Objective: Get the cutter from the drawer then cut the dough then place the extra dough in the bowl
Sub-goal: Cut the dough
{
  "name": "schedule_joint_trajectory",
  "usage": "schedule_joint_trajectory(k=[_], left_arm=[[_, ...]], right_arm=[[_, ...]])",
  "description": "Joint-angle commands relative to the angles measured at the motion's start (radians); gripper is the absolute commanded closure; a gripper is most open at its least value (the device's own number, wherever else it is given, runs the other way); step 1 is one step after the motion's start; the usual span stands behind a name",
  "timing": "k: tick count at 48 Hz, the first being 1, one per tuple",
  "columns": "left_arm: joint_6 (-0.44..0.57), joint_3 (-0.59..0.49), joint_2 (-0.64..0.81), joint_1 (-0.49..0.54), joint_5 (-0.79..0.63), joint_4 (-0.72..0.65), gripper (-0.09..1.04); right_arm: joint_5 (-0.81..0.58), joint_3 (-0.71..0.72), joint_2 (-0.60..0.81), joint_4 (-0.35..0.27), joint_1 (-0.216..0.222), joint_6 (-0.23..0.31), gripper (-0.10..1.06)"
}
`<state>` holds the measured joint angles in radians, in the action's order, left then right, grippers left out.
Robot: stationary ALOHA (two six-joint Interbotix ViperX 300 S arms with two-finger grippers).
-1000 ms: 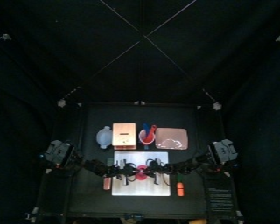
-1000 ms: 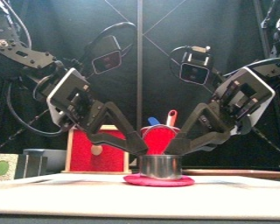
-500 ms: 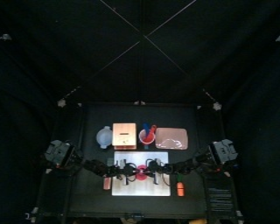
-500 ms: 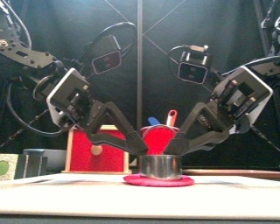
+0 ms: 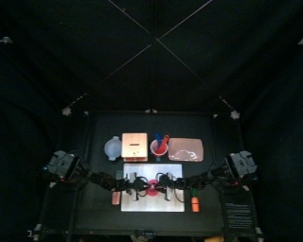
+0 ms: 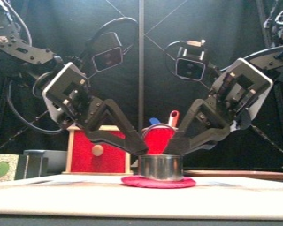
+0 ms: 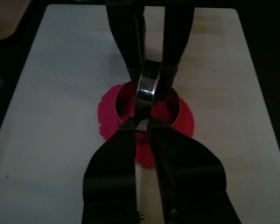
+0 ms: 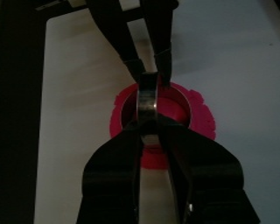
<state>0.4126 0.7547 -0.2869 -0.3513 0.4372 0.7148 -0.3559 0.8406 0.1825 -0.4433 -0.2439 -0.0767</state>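
**Wrists climb as both arms bear on the cutter**

Both wrists have risen and the forearms slope more steeply than a second ago, though the cutter (image 6: 163, 167) itself has not shifted. It stands upright, mouth down, near the table's front. It sits on the middle of the red dough (image 6: 158, 183), which lies flat on the white cutting board (image 7: 60, 87).

The left gripper (image 7: 145, 125) is pinched narrow on the rim's left side, and the right gripper (image 8: 150, 125) is pinched the same way on the opposite side. The cutter therefore sits squarely between them, with neither arm nearer. By these signs the cut is in hand. The coming push should go straight down along the cutter's upright axis, and an uneven press could tip it.

In the row behind stand the red cup (image 6: 162, 141) with its toy knives and the wooden box (image 5: 133, 144). At that row's left end — the left arm's side — waits the blue-grey bowl (image 5: 113, 146), bound for the extra dough. The pink tray (image 5: 187, 148) lies at the right end.
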Motion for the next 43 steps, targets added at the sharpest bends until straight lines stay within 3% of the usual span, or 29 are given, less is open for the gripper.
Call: schedule_joint_trajectory(k=[1, 7, 14, 28, 43], left_arm=[[-0.002, 0.015, -0.005, -0.021, -0.044, -0.002, 0.4], [-0.002, 0.018, 0.0, -0.021, -0.026, -0.003, 0.29], [-0.002, 0.015, 0.002, -0.021, -0.025, -0.003, 0.18], [0.006, 0.018, 0.058, -0.02, 0.02, -0.015, 0.18], [0.101, 0.014, 0.144, 0.028, 0.055, -0.04, 0.18]], right_arm=[[0.005, 0.0, -0.023, 0.002, -0.006, 0.003, 0.32], [-0.002, -0.006, -0.026, 0.002, -0.006, 0.011, 0.21], [-0.003, -0.031, -0.028, 0.003, -0.006, 0.003, 0.17], [-0.009, -0.051, -0.048, 0.038, 0.002, 0.002, 0.17], [-0.011, -0.08, -0.074, 0.098, 0.008, 0.002, 0.17]])
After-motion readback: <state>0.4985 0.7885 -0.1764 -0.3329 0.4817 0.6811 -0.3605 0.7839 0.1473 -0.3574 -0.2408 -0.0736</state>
